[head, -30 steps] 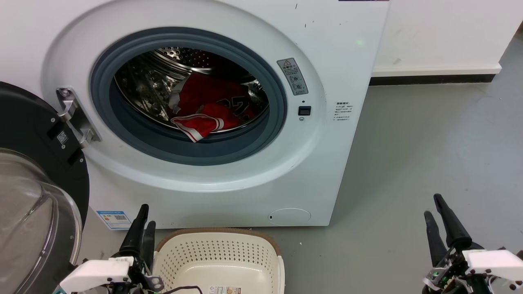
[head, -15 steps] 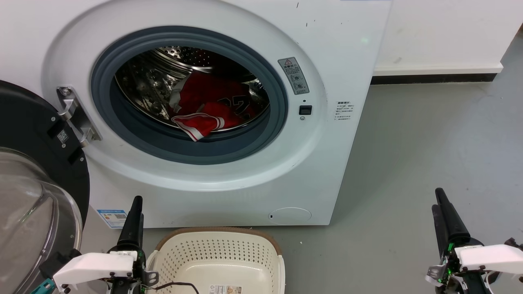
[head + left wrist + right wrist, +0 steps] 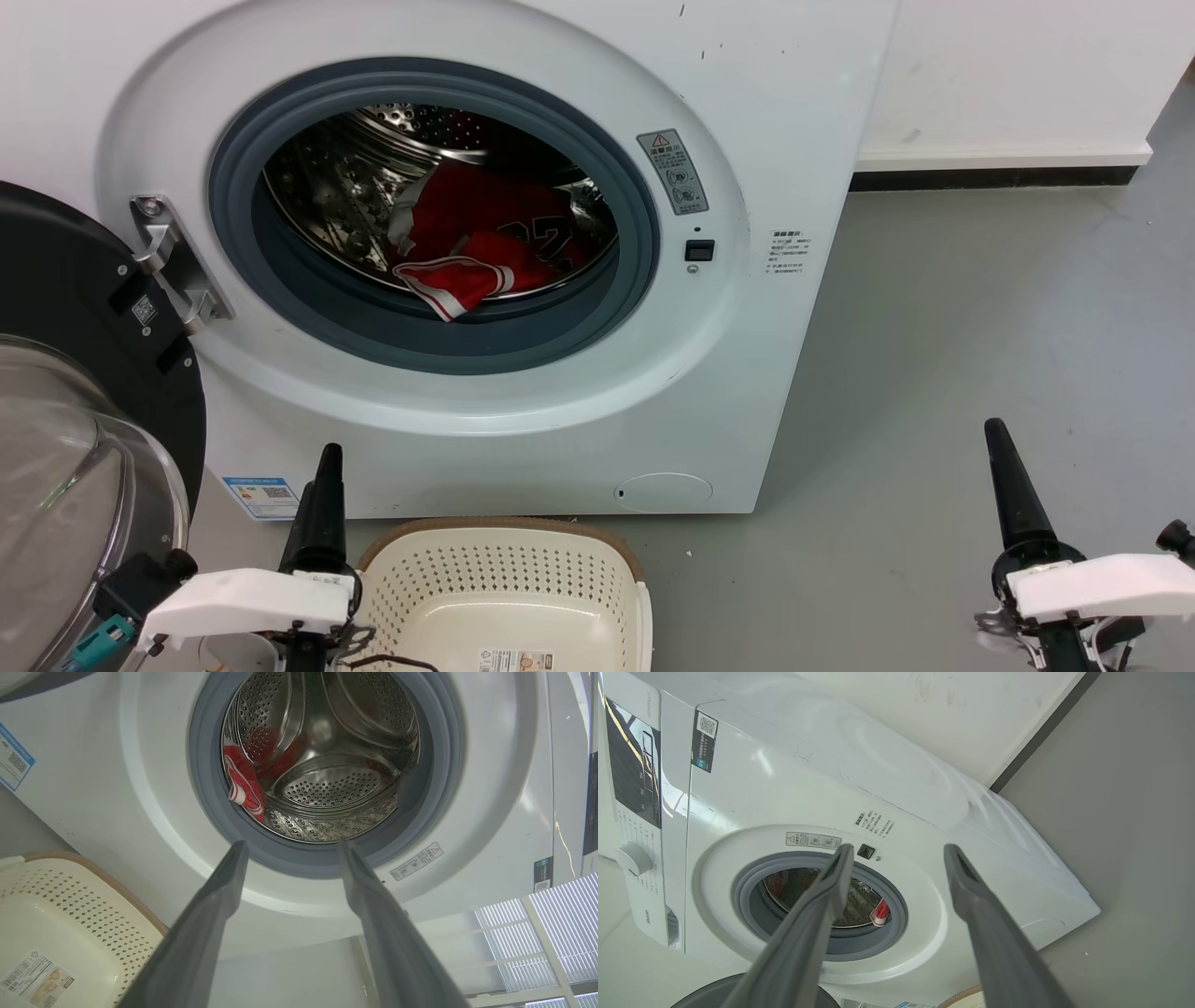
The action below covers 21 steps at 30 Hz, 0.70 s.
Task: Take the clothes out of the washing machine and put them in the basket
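First, from the head: the washing machine (image 3: 738,392) fills the upper left, its door (image 3: 65,308) swung open at the left edge. The clothes (image 3: 485,238) lie inside the drum as a red heap stretched left to right across its floor, with the striped fold pointing down-left toward the grey seal. The basket (image 3: 499,525) sits bottom centre, mouth up, just before the machine. The left gripper (image 3: 327,457) rises at lower left and the right gripper (image 3: 997,434) at lower right, each edge-on. From the left wrist, its fingers stand apart and empty below the porthole; red cloth shows at the drum's left, the basket at lower left. From the right wrist, its fingers are likewise spread, with a scrap of striped cloth between them.
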Motion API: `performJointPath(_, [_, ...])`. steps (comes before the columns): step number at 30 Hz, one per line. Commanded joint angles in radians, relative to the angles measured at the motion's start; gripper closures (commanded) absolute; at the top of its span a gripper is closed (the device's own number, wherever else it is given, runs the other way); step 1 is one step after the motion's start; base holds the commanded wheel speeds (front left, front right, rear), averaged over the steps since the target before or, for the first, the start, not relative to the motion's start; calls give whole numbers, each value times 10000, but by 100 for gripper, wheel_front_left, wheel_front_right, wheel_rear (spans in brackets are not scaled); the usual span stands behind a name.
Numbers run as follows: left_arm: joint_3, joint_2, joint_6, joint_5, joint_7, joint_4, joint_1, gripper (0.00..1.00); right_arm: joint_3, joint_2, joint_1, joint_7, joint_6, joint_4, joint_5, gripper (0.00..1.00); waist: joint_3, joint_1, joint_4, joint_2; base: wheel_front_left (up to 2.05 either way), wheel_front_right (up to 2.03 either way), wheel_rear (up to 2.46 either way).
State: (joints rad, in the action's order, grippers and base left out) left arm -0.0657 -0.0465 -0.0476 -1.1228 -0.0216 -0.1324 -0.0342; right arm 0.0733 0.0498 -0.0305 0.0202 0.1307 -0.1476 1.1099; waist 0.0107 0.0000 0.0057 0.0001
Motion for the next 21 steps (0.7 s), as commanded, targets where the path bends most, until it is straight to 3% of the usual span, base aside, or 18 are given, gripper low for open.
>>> performJointPath(1, [65,-27,58,383,-105,234,-35,0,-47,16,-11,105,0,267,-420,0,-1,0,3,-1,0,0,0])
performJointPath(21, [567,-33,639,3543,-786,835,306,0,-548,15,378,798,0,947,-4332,0,-19,0,46,-1,0,0,0])
